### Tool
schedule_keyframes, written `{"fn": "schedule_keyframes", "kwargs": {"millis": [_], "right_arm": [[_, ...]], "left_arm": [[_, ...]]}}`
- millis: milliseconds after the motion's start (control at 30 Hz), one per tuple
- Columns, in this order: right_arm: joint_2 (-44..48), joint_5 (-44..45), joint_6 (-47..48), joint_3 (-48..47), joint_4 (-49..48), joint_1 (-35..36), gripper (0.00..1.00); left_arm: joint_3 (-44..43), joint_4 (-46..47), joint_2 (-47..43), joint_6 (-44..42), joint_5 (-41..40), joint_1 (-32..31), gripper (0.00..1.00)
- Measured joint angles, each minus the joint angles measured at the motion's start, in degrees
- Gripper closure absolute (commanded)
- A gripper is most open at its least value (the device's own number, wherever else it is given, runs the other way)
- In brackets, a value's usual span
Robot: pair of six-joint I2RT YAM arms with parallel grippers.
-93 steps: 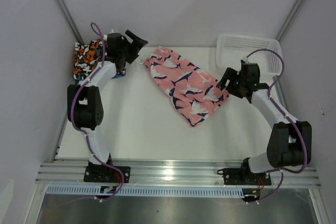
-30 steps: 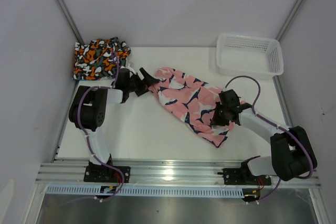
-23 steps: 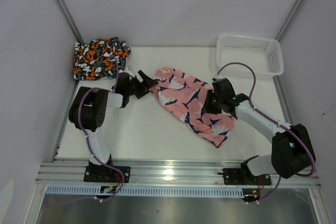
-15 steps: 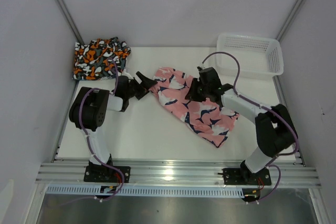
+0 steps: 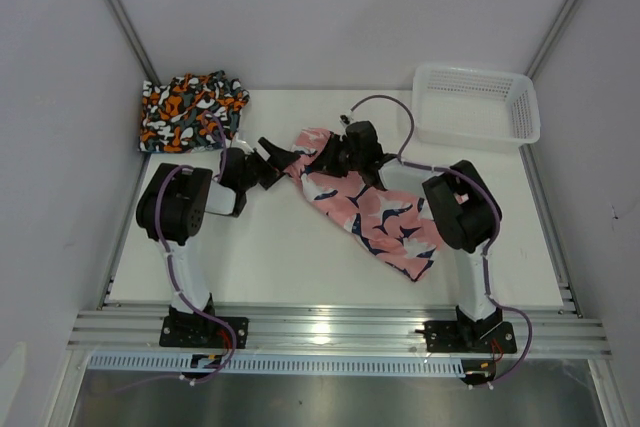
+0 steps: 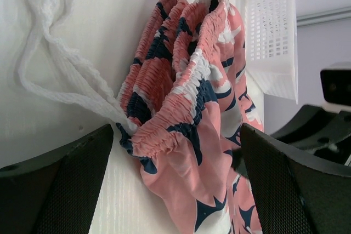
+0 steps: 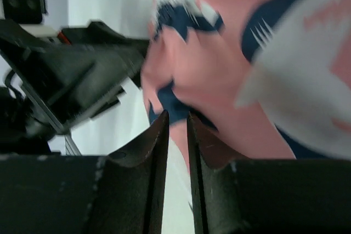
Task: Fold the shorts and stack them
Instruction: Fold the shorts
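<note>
The right gripper (image 5: 330, 157), fingers nearly closed, has swept along the pink, navy and white fabric shorts (image 5: 370, 205), which lie crumpled on the table (image 5: 300, 257). It now meets the wide-open left gripper (image 5: 283, 159) at the waistband, likely to spread them.

The table (image 5: 290, 247) carries pink shorts (image 5: 385, 217), camouflage shorts (image 5: 190, 107), mesh basket (image 5: 465, 135).
</note>
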State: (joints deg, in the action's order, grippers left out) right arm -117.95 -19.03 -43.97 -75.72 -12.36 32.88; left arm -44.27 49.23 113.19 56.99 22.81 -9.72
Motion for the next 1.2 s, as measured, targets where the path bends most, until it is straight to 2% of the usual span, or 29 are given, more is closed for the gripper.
{"fn": "schedule_keyframes", "kwargs": {"millis": [200, 400, 767, 867, 967, 1000, 1100, 1167, 1200], "right_arm": [[-5.33, 1.73, -0.72, -7.15, 1.25, 0.15, 0.79], [-9.05, 4.44, -1.95, -7.63, 8.46, -0.11, 0.80], [-9.11, 3.52, -2.16, -7.67, 9.22, -0.61, 0.81], [-9.01, 3.56, -1.20, -8.17, 10.43, -0.48, 0.81], [-8.70, 3.56, -0.31, -8.33, 11.72, -0.31, 0.81], [-8.59, 3.58, 0.00, -8.33, 12.04, -0.26, 0.81], [-8.35, 3.61, 0.59, -8.44, 13.16, -0.13, 0.81], [-8.15, 3.63, 1.07, -8.48, 13.81, -0.04, 0.81], [-8.09, 3.69, 1.25, -8.52, 14.08, 0.00, 0.82]], "left_arm": [[-0.57, 3.48, 2.14, 0.96, -0.09, 0.04, 0.01], [-1.88, 2.71, 2.67, 1.27, -1.18, -0.22, 0.01], [-5.62, -1.77, 3.19, 0.76, -5.14, -3.26, 0.01], [-7.26, -3.69, 3.52, 0.00, -5.77, -4.20, 0.07], [-8.26, -5.57, 3.76, -0.61, -6.16, -4.57, 0.19], [-8.61, -6.12, 3.93, -0.79, -6.16, -4.59, 0.28], [-9.79, -7.67, 4.94, -1.57, -6.14, -4.57, 0.40], [-10.49, -8.22, 5.64, -1.57, -6.14, -4.57, 0.43], [-10.82, -8.37, 5.88, -1.55, -6.12, -4.59, 0.49]]}}
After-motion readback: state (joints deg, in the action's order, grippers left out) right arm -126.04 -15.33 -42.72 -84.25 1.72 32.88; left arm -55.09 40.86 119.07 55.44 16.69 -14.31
